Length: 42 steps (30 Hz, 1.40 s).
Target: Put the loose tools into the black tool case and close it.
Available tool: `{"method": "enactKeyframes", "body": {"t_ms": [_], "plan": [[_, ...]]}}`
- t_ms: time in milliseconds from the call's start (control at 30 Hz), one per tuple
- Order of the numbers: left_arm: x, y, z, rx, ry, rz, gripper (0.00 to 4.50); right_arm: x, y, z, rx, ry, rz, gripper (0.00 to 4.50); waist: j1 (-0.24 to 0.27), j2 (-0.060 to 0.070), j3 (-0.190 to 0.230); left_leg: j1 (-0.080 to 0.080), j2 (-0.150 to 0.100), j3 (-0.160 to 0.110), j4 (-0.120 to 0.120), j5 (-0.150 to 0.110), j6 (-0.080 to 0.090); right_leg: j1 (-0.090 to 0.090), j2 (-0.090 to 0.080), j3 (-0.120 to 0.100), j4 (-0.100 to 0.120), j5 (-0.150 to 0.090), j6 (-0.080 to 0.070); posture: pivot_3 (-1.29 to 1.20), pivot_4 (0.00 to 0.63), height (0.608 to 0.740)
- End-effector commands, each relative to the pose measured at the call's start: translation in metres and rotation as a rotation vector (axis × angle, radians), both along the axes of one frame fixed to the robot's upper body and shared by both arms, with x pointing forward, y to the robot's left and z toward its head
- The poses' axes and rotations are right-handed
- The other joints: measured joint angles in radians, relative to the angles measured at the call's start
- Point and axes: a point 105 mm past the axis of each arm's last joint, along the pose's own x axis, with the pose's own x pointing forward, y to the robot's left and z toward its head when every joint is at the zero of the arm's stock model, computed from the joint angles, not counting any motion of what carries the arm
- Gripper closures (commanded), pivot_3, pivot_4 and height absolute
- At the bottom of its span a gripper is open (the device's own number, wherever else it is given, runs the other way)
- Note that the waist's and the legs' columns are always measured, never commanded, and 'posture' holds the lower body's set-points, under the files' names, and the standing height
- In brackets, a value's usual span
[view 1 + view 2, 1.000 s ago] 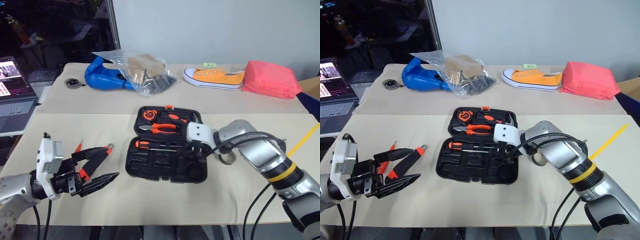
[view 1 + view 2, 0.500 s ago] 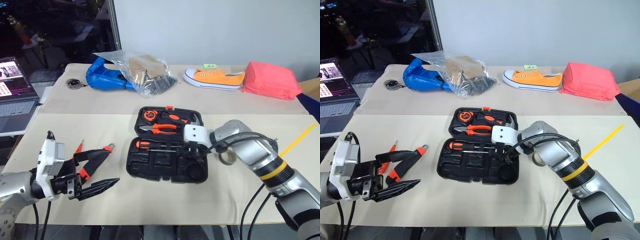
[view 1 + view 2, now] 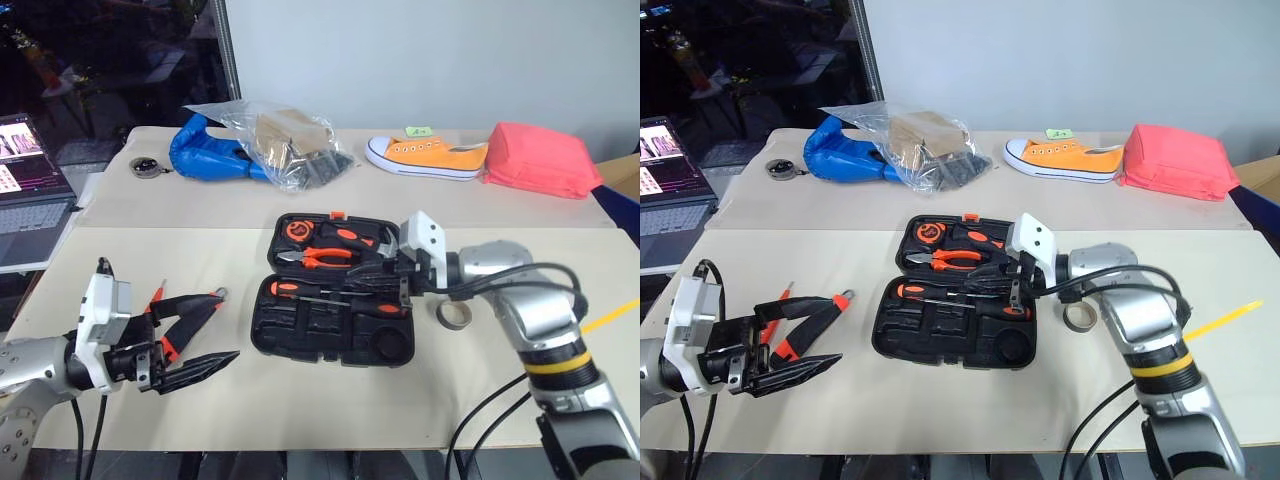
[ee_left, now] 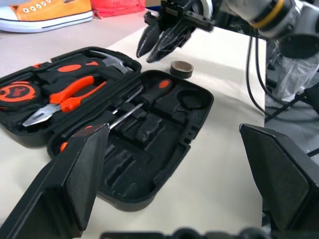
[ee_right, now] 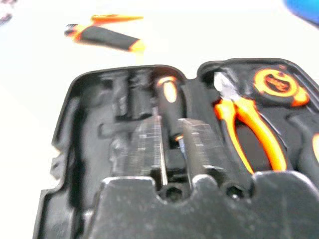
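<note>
Where moulded recesses line it, black tool case (image 3: 330, 325) lies open.

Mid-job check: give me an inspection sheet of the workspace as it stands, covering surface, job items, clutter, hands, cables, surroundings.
Surface: beige table, a second table butted on behind it.
Job's things: black case lies open; screwdrivers sit in its near half, pliers and tape measure in the far half. Loose tools lie on the table beside the left hand.
Clutter: tape roll, plastic bag, blue bundle, orange shoe, pink pouch.
Hands: left hand open, empty, near the loose tools; right hand shut, empty, over the case.
Cables: black cables loop along the right arm.
Surroundings: laptop at left, white wall behind.
</note>
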Motion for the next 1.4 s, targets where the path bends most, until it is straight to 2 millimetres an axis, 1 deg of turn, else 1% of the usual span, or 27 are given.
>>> {"method": "enactKeyframes", "body": {"t_ms": [33,133,200,300,367,400,433,467,500,567,600,633,667,700,733,767,800,833,900,967,1000,1067,1100,1133,1233,1333,1400], "plan": [[-0.002,0.001,0.002,0.007,-0.026,0.009,0.0,0.0,0.005,-0.002,0.005,-0.123,-0.105,4.46,0.0,0.0,0.0,0.0,0.0,0.0,0.0,0.0,0.0,0.0,0.0,0.0,0.001,0.0,0.0,0.0,0.15,0.74],[-0.003,0.003,-0.001,0.013,-0.019,0.021,0.0,-0.008,0.006,-0.044,-0.145,-0.113,-0.112,4.46,-0.004,0.0,0.0,0.002,0.0,0.002,0.0,0.0,0.0,-0.001,0.0,0.002,0.004,0.0,0.0,0.0,0.15,0.74],[-0.004,0.004,-0.002,0.015,-0.015,0.026,0.0,-0.01,0.001,-0.066,-0.229,-0.083,-0.114,4.46,-0.005,0.001,-0.001,0.003,0.0,0.002,0.0,0.001,-0.001,-0.001,0.001,0.002,0.005,0.0,0.0,0.0,0.15,0.74],[-0.005,0.007,-0.004,0.024,-0.009,0.038,0.0,-0.012,-0.002,-0.085,-0.342,-0.094,-0.059,4.46,-0.004,-0.001,-0.003,0.009,0.0,0.003,0.0,0.001,-0.001,0.004,0.001,0.002,0.005,-0.001,-0.001,0.0,0.15,0.74],[-0.005,0.01,-0.008,0.037,-0.007,0.059,0.0,-0.012,0.0,-0.092,-0.405,-0.121,-0.008,4.46,-0.003,-0.002,-0.003,0.017,0.0,0.003,0.0,0.001,-0.001,0.013,0.001,0.002,0.004,-0.002,-0.002,0.0,0.15,0.74],[-0.004,0.012,-0.009,0.041,-0.01,0.075,0.0,-0.009,0.002,-0.09,-0.412,-0.144,-0.003,4.46,-0.004,-0.003,-0.004,0.02,0.0,0.003,0.0,0.001,-0.001,0.015,0.0,0.002,0.004,-0.003,-0.002,0.0,0.15,0.74],[-0.001,0.013,-0.011,0.046,-0.013,0.119,0.0,-0.004,0.002,-0.081,-0.378,-0.168,-0.028,4.46,-0.004,-0.004,-0.005,0.021,0.001,0.003,0.0,0.001,-0.001,0.016,0.0,0.002,0.004,-0.005,0.0,0.0,0.15,0.74],[0.002,0.016,-0.012,0.053,-0.02,0.168,0.0,-0.001,0.007,-0.069,-0.309,-0.188,-0.047,4.46,-0.003,-0.006,-0.006,0.022,0.001,0.004,0.0,0.001,-0.001,0.016,0.0,0.002,0.004,-0.007,0.003,0.0,0.15,0.74],[0.008,0.021,-0.013,0.055,-0.039,0.249,0.0,0.001,0.011,-0.049,-0.213,-0.235,-0.052,4.46,-0.003,-0.007,-0.006,0.023,0.002,0.004,0.0,0.001,-0.001,0.016,0.0,0.002,0.004,-0.008,0.003,0.0,0.15,0.74],[0.02,0.034,-0.011,0.055,-0.081,0.412,0.0,-0.002,0.017,-0.008,-0.011,-0.271,-0.044,4.46,-0.004,-0.007,-0.006,0.024,0.002,0.004,0.0,0.001,-0.001,0.018,0.0,0.003,0.005,-0.007,0.004,0.0,0.15,0.74],[0.024,0.041,-0.01,0.056,-0.083,0.475,0.0,-0.004,0.018,0.008,0.066,-0.267,-0.049,4.46,-0.004,-0.006,-0.005,0.022,0.002,0.004,0.0,0.001,-0.001,0.016,0.0,0.003,0.005,-0.007,0.004,0.0,0.15,0.74],[0.029,0.05,-0.013,0.076,-0.064,0.546,0.0,-0.01,0.018,0.027,0.159,-0.229,-0.022,4.46,-0.004,-0.006,-0.004,0.019,0.002,0.004,0.0,0.001,-0.001,0.014,0.0,0.003,0.006,-0.005,0.003,0.0,0.15,0.74],[0.033,0.061,-0.017,0.111,-0.031,0.616,0.0,-0.016,0.021,0.042,0.211,-0.221,0.014,4.46,-0.004,-0.006,-0.003,0.018,0.003,0.004,0.0,0.001,-0.001,0.013,0.001,0.003,0.007,-0.002,-0.002,0.0,0.15,0.74],[0.036,0.069,-0.021,0.132,0.02,0.664,0.0,-0.02,0.019,0.054,0.232,-0.221,0.034,4.19,-0.004,-0.005,-0.002,0.017,0.003,0.003,0.0,0.001,-0.001,0.013,0.001,0.002,0.007,-0.002,-0.003,0.0,0.15,0.74],[0.039,0.074,-0.024,0.141,0.058,0.686,0.0,-0.025,0.016,0.062,0.244,-0.22,0.053,3.9,-0.003,-0.005,-0.002,0.017,0.003,0.002,0.0,0.001,-0.001,0.012,0.001,0.002,0.008,-0.002,-0.002,0.0,0.15,0.74],[0.044,0.079,-0.023,0.136,0.074,0.718,0.0,-0.03,0.013,0.067,0.253,-0.202,0.074,3.7,-0.002,-0.005,-0.002,0.017,0.003,0.001,0.0,0.001,-0.001,0.012,0.001,0.002,0.009,-0.002,-0.002,0.0,0.15,0.74],[0.049,0.086,-0.023,0.13,0.098,0.759,0.0,-0.037,0.009,0.069,0.246,-0.178,0.104,3.42,0.0,-0.005,-0.002,0.017,0.003,0.001,-0.001,0.001,-0.001,0.012,0.002,0.001,0.008,-0.002,-0.002,0.0,0.15,0.74],[0.053,0.092,-0.024,0.132,0.119,0.795,0.0,-0.042,0.006,0.069,0.235,-0.157,0.133,3.0,0.005,-0.005,-0.002,0.017,0.002,0.001,-0.001,0.001,-0.001,0.013,0.001,0.0,0.007,-0.003,-0.002,0.0,0.15,0.74],[0.059,0.103,-0.03,0.193,0.166,0.836,0.0,-0.056,0.001,0.068,0.207,-0.122,0.198,2.34,0.007,-0.006,-0.002,0.015,0.002,-0.001,-0.001,0.001,-0.001,0.013,0.0,-0.003,0.004,-0.004,-0.001,0.0,0.15,0.74],[0.065,0.115,-0.035,0.234,0.209,0.905,0.0,-0.064,-0.004,0.07,0.2,-0.107,0.223,1.73,0.005,-0.006,-0.002,0.012,0.001,-0.001,-0.002,0.001,-0.002,0.012,-0.002,-0.004,0.003,-0.004,-0.001,0.0,0.15,0.74],[0.067,0.119,-0.039,0.256,0.243,0.935,0.0,-0.07,-0.007,0.07,0.189,-0.106,0.238,1.35,0.004,-0.006,-0.001,0.011,0.001,0.0,-0.003,0.001,-0.002,0.011,-0.003,-0.003,0.002,-0.004,-0.001,0.0,0.15,0.74],[0.071,0.124,-0.045,0.286,0.287,0.961,0.0,-0.076,-0.01,0.07,0.176,-0.109,0.251,0.68,0.001,-0.006,-0.001,0.01,-0.001,0.0,-0.002,0.001,-0.002,0.01,-0.004,-0.003,0.002,-0.004,0.0,0.0,0.15,0.74],[0.072,0.126,-0.049,0.302,0.305,0.968,0.0,-0.078,-0.01,0.069,0.176,-0.109,0.25,0.28,-0.001,-0.006,-0.001,0.01,0.0,0.0,-0.003,0.0,-0.002,0.01,-0.004,-0.003,0.002,-0.004,0.0,0.0,0.15,0.74],[0.072,0.126,-0.056,0.323,0.331,0.975,0.0,-0.078,-0.012,0.067,0.161,-0.119,0.235,0.03,-0.003,-0.006,-0.001,0.01,0.0,0.0,-0.003,0.0,-0.002,0.009,-0.004,-0.003,0.002,-0.004,0.0,0.0,0.15,0.74],[0.072,0.124,-0.07,0.355,0.392,0.98,0.0,-0.079,-0.012,0.066,0.157,-0.125,0.215,0.03,-0.003,-0.006,-0.001,0.01,0.0,0.0,-0.003,0.0,-0.002,0.009,-0.003,-0.002,0.002,-0.004,0.0,0.0,0.15,0.74],[0.063,0.12,-0.091,0.388,0.458,0.996,0.75,-0.084,-0.014,0.062,0.138,-0.119,0.227,0.0,-0.002,-0.006,-0.001,0.01,0.0,0.0,-0.003,0.0,-0.002,0.008,-0.003,-0.002,0.004,-0.004,0.0,0.0,0.15,0.74],[0.057,0.122,-0.098,0.406,0.468,1.027,1.53,-0.087,-0.016,0.06,0.126,-0.118,0.233,0.0,0.0,-0.006,-0.001,0.01,0.0,0.0,-0.003,0.0,-0.002,0.008,-0.004,-0.002,0.003,-0.004,0.0,0.0,0.15,0.74]]}}
